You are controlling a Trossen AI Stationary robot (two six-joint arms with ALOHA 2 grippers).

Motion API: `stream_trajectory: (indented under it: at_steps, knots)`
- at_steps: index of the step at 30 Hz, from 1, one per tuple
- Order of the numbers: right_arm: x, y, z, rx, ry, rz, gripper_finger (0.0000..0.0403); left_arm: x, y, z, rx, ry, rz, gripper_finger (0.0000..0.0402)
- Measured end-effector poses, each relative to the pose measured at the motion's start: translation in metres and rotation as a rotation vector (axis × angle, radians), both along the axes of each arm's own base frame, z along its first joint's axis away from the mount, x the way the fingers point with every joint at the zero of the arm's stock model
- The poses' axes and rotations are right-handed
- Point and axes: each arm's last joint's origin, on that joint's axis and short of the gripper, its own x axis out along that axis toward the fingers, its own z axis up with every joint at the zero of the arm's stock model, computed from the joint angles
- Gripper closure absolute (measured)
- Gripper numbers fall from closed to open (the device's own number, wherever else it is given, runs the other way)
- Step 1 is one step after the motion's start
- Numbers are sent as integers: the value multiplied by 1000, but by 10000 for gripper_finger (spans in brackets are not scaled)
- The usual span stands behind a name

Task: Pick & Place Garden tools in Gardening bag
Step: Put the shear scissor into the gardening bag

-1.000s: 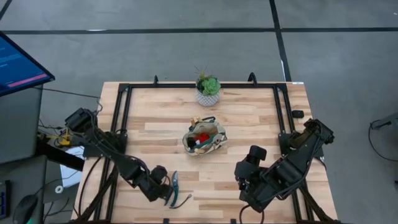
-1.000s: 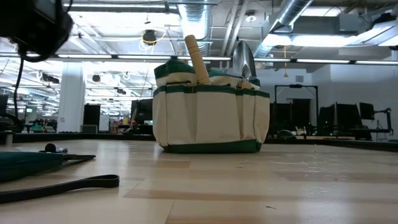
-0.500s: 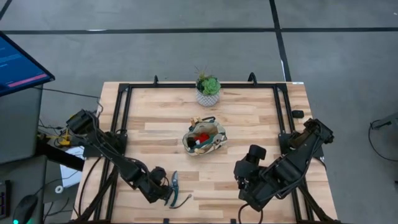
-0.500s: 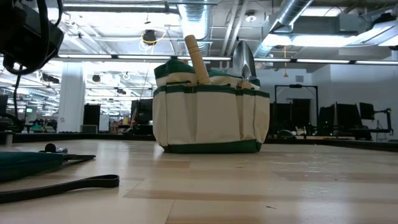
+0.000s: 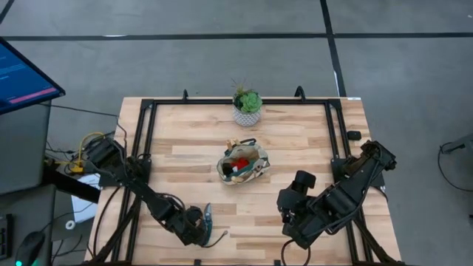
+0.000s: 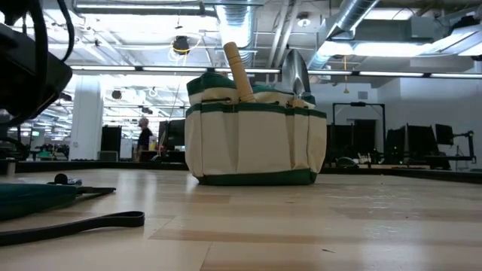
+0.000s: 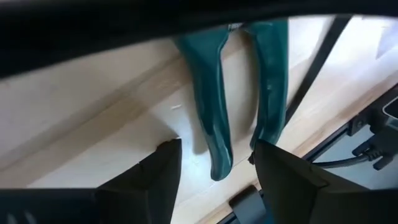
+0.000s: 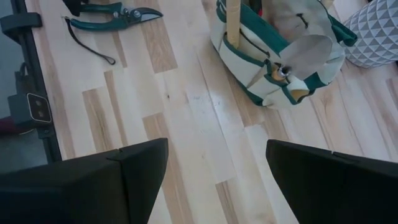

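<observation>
The pruning shears [image 5: 209, 219] lie flat on the table near its front edge, teal handles [image 7: 214, 112] pointing at my left gripper [image 7: 216, 148]. That gripper [image 5: 198, 227] is open and tilted down over the handle ends, one finger on each side of them; I see no touch. The beige gardening bag [image 5: 242, 165] with green trim stands mid-table. A wooden handle [image 6: 237, 71] and a metal blade [image 6: 295, 71] stick out of its top, and a red item shows inside. My right gripper [image 8: 214, 174] hangs open above the table's near right part, holding nothing.
A white pot with a green plant [image 5: 247, 107] stands at the table's far edge, behind the bag. A thin black strap [image 6: 75, 224] trails from the shears along the wood. Black frame rails [image 5: 144, 140] run along the table's left, right and far edges.
My left gripper has sunk toward the table and shifted a little toward the near edge, closing in on the shears' handles. The shears, the bag and my right arm have kept still.
</observation>
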Motion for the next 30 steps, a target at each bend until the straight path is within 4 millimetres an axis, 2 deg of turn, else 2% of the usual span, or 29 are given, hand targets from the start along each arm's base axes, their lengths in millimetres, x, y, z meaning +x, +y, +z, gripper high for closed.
stream_trajectory:
  at_steps: [3, 5, 12, 18, 23, 27, 30]
  knots:
    - [0, 0, 0, 0, 0, 0, 138, 0, 0, -5, 3, 25, -7, 222]
    - [0, 0, 0, 0, 0, 0, 138, 0, -1, -8, 8, 32, -9, 248]
    - [0, 0, 0, 0, -3, -2, 138, 3, -4, -16, 17, -3, -65, 381]
    - [0, 0, 0, -19, -20, -7, 138, 5, -2, -13, 18, -21, -42, 395]
    - [0, 0, 1, -38, -13, 31, 138, 2, 11, 12, 22, -73, -32, 399]
    - [1, 0, 1, -64, 1, 77, 138, -1, 18, 58, -69, -189, -23, 400]
    - [3, 1, 1, -94, 8, 154, 138, -10, 27, 84, -99, -243, -6, 400]
